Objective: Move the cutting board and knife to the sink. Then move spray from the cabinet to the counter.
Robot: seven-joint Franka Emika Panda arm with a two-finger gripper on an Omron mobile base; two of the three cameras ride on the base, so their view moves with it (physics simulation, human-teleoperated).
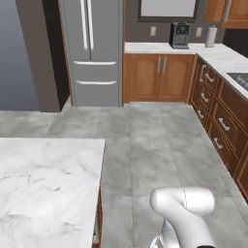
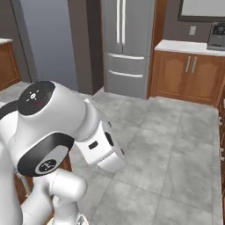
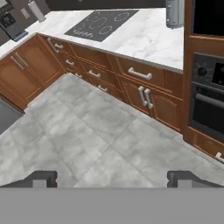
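My gripper point(image 3: 113, 179) is open, its two dark fingertips point(image 3: 43, 178) standing wide apart with nothing between them. It points down at the grey tiled floor point(image 3: 87, 131), well short of the counter point(image 3: 144, 37). The white marble counter point(image 1: 218, 54) runs along the back wall and down the right side. A wall cabinet point(image 1: 227, 12) of reddish-brown wood hangs at the top right with its doors shut. The cutting board, knife, sink and spray are out of view.
A marble island point(image 1: 48, 184) fills the lower left, close to my arm point(image 2: 52, 132). A grey fridge point(image 1: 92, 48) stands at the back. On the counter are a coffee machine point(image 1: 180, 35), a paper-towel roll point(image 1: 211, 36) and a black cooktop point(image 3: 103, 24). An oven point(image 3: 208, 96) stands at right.
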